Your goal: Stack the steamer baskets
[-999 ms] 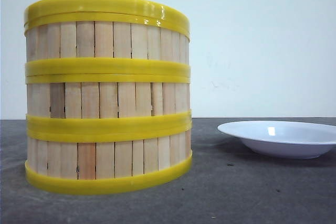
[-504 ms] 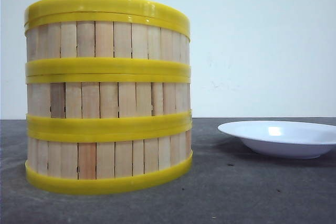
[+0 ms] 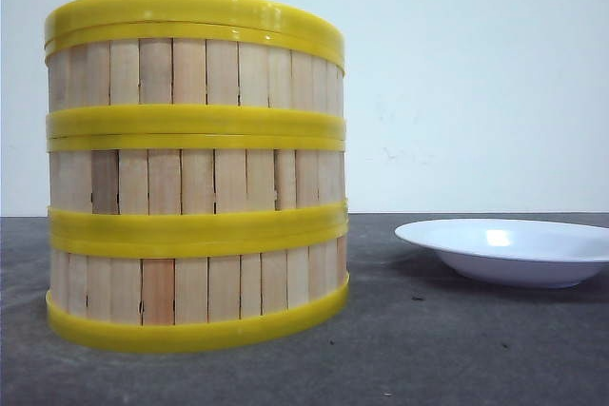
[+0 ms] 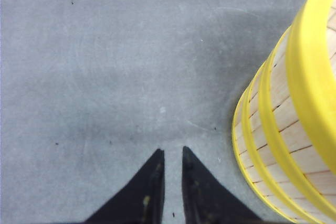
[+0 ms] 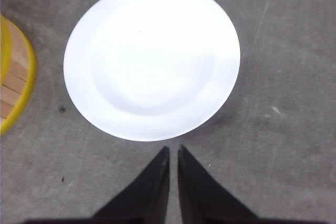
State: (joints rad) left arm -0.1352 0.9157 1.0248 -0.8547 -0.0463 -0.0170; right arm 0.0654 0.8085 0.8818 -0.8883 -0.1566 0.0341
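You are looking at three steamer baskets [image 3: 195,170] standing as one upright stack on the grey table [image 3: 457,349], toward the left of the front view, their pale wooden slats divided by yellow bands and capped by a yellow rim on top. To the right of the stack and clear of it, a white plate [image 3: 509,250] rests on the same table. Your left gripper [image 4: 173,153] hangs above bare tabletop with its two black fingers drawn almost together, only a narrow slit between the tips and nothing held; the side of the stacked baskets shows at the edge of its wrist view, near the fingers but apart from them. Your right gripper [image 5: 174,149] hovers just off the rim of the plate, its fingers likewise nearly touching and empty, with a sliver of the baskets' yellow band visible at the far edge of that wrist view.
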